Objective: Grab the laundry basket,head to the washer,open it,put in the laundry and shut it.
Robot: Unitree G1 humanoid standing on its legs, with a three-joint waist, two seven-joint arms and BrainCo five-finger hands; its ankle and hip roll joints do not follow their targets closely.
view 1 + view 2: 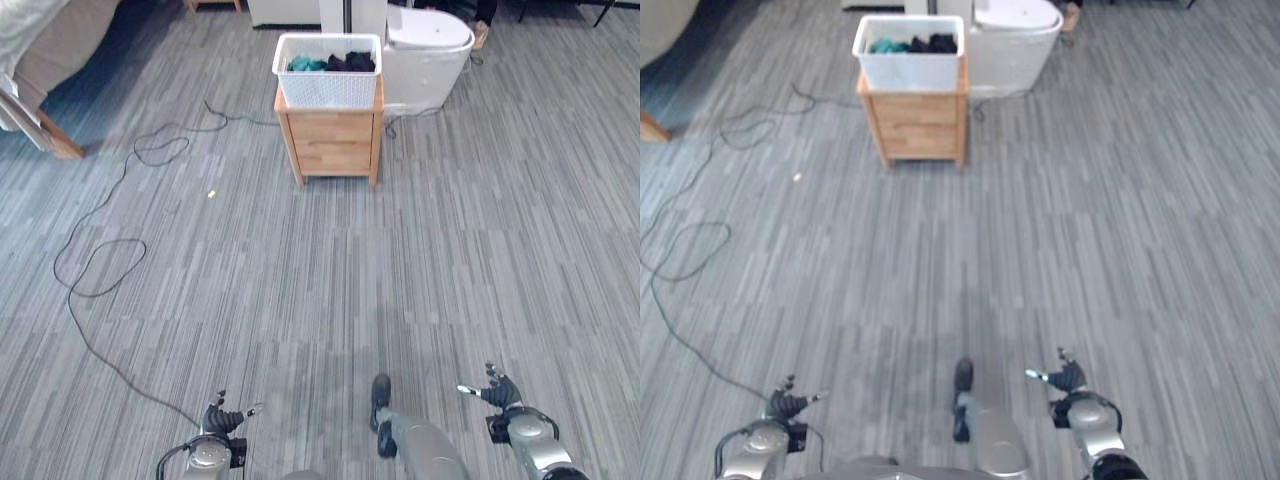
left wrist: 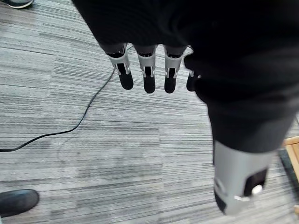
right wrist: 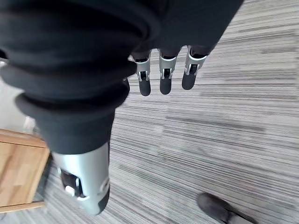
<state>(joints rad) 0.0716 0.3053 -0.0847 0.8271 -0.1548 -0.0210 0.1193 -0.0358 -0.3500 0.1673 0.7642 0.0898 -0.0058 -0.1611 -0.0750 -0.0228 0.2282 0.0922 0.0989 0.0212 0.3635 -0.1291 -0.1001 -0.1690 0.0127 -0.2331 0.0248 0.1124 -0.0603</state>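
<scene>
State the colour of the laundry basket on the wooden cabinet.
White, a latticed laundry basket; clearest in the left eye view.

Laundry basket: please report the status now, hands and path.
Left hand and right hand open, empty, low at sides. Laundry basket full, on wooden nightstand, toilet beside it. Black cable on floor left of path.

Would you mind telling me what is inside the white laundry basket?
The laundry basket holds teal clothes and dark clothes; whatever lies beneath them is hidden by its walls.
</scene>
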